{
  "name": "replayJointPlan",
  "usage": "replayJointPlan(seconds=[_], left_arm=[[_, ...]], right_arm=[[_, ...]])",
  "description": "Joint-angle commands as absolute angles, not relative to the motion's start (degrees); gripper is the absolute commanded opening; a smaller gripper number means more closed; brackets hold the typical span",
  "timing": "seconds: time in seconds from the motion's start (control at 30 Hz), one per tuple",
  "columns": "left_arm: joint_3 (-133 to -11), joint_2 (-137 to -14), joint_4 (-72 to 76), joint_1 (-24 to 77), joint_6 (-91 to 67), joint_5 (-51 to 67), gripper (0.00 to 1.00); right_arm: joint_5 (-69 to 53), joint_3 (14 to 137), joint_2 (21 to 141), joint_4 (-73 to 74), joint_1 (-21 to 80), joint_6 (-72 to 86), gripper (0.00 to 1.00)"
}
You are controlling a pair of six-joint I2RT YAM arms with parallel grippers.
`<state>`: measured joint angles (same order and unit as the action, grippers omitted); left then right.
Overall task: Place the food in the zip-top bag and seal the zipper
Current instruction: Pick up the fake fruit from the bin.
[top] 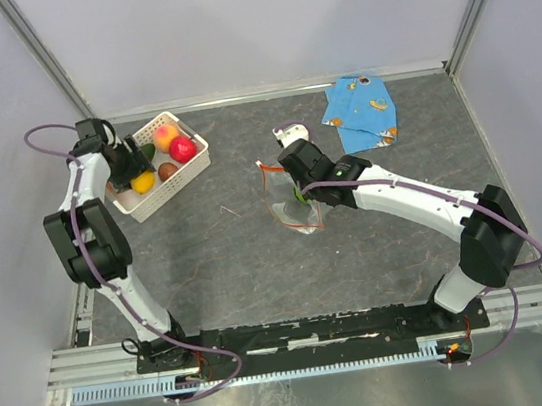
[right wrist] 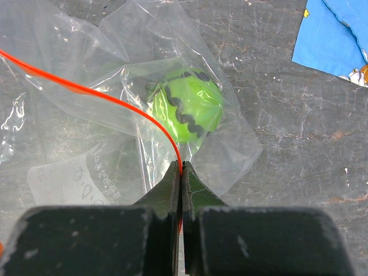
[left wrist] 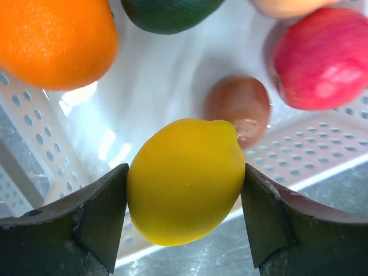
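Observation:
My left gripper point(left wrist: 185, 183) is shut on the yellow fruit point(left wrist: 185, 181) and holds it at the near edge of the white basket point(top: 191, 164). In the basket lie the orange fruit point(left wrist: 54, 40), the dark green fruit point(left wrist: 167, 11), the red fruit point(left wrist: 322, 57), a brownish fruit point(left wrist: 238, 106) and the peach-pink fruit point(top: 165, 134). My right gripper point(right wrist: 181, 168) is shut on the red-orange zipper point(right wrist: 86, 89) of the clear zip-top bag point(right wrist: 115, 121), mid-table. The bright green striped fruit point(right wrist: 187, 106) lies inside the bag point(top: 291, 200).
A blue patterned cloth point(top: 361, 111) lies at the back right, also in the right wrist view's corner point(right wrist: 336, 34). Grey walls and metal posts enclose the table.

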<state>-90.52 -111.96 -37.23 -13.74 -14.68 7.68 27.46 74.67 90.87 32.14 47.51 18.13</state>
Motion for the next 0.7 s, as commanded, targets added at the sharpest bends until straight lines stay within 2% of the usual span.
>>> replayJointPlan(seconds=[0.0,0.37,0.67], left_arm=[[-86.7,-102.6,-33.0,-13.6,-18.7,14.1,0.48],[-76.2,-88.1,-30.1,-13.1,-22.1,25.0,0.47],[-70.0,-81.6,-29.8,-6.9,-23.1,30.2,0.47]], right_arm=[[28.8,75.2,89.0,30.3,47.4,18.4,0.02],[29.2,75.6,89.1,29.1,47.4,19.3,0.02],[28.3,77.0,90.1,28.9,47.4,19.6,0.02]])
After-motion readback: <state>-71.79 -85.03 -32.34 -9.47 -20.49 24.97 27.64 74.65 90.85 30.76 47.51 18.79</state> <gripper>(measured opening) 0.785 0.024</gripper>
